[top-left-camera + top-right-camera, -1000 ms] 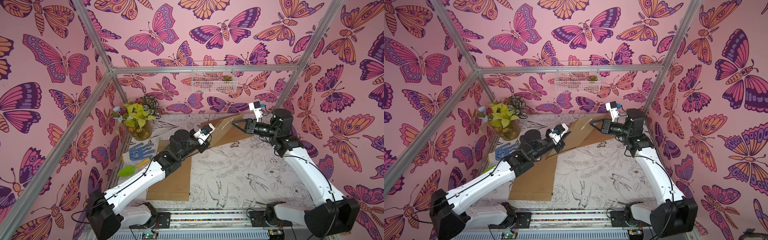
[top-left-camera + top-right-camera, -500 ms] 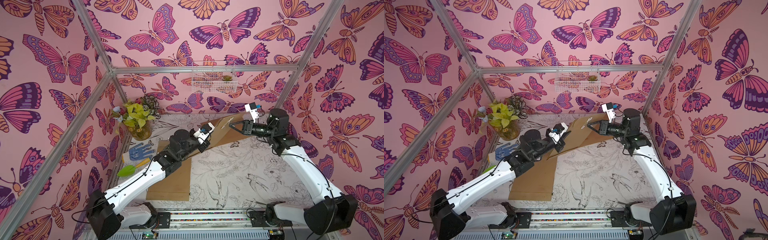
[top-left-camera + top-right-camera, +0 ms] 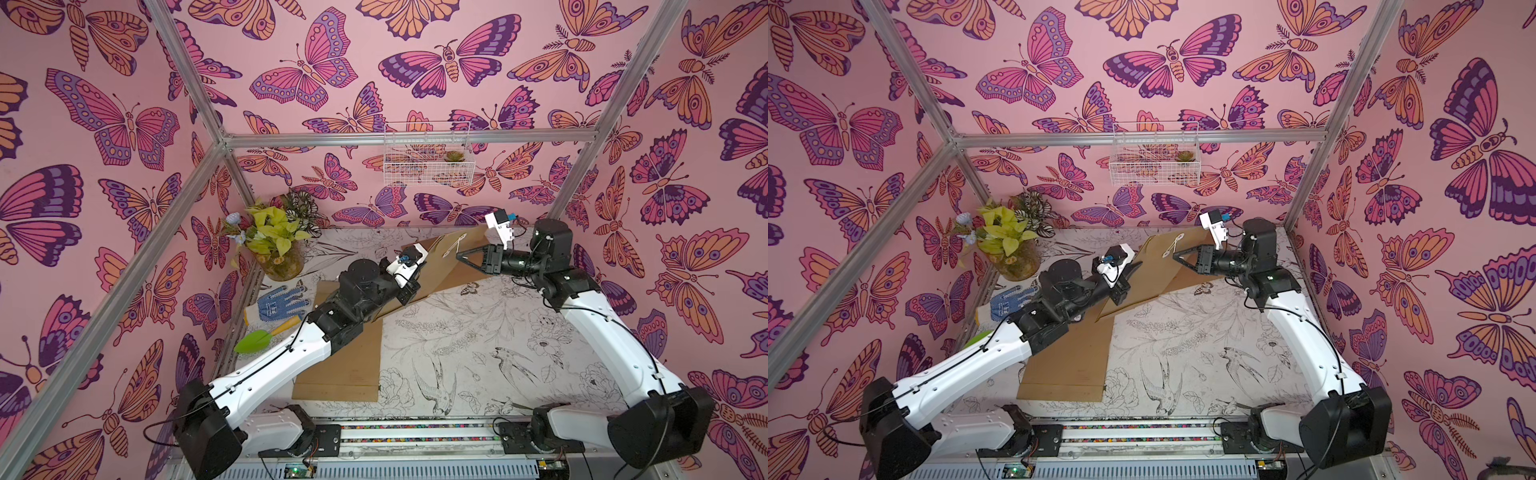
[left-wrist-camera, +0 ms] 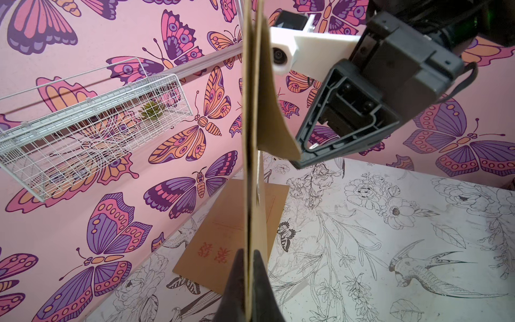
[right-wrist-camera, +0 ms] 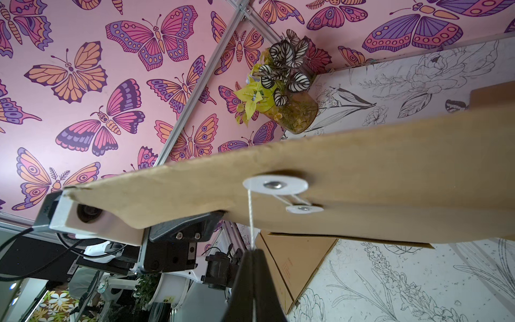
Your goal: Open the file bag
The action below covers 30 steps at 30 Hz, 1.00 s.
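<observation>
Unwinding the string (image 5: 250, 220) on this file bag (image 3: 436, 268), two-gripper job

My left gripper (image 4: 249, 267) is clamping the bag's edge and propping it tilted up off the table (image 3: 478, 340), so the button side is facing my right gripper (image 5: 252, 258), which is pinching the string a little way out from the round washer (image 5: 274, 184). I'm guessing the flap (image 5: 167, 192) isn't lifting until the string is off both washers.
</observation>
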{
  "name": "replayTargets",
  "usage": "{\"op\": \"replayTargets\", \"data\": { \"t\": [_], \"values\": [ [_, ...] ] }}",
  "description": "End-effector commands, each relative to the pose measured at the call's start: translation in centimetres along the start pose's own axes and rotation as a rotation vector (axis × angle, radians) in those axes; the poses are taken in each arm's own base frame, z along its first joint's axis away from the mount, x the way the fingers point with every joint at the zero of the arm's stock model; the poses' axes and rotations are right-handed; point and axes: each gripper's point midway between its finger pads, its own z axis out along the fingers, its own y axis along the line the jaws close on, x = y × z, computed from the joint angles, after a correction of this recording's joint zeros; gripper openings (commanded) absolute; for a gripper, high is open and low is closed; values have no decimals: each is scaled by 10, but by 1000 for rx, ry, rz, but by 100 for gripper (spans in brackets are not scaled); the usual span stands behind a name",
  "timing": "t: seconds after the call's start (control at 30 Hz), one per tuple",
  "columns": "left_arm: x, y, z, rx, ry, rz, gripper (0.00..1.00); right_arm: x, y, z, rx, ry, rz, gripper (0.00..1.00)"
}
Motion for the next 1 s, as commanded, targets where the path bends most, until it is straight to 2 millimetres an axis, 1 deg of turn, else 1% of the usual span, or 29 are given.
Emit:
{"op": "replayTargets", "data": {
  "t": [0.0,0.1,0.2,0.3,0.43,0.6,0.77,0.97],
  "values": [
    [-17,2,-5,-10,-68,-42,0,2,3,-1,15,16,-31,0],
    [-19,3,-7,-11,-76,-74,0,5,-5,-3,64,23,-33,0],
    [-22,2,-9,-8,-91,-104,0,6,-9,-2,77,28,-35,0],
    [-24,2,-11,-4,-106,-131,0,4,-10,0,75,27,-27,0],
    [-26,3,-12,-6,-115,-143,0,0,-12,-2,99,7,-46,0],
    [-28,4,-12,-8,-125,-172,0,-1,-18,-3,145,11,-65,0],
    [-32,4,-12,-3,-139,-205,0,0,-21,0,131,18,-51,0],
    [-34,3,-20,-1,-153,-195,0,-1,-35,-5,214,-5,-60,0]
  ]
}}
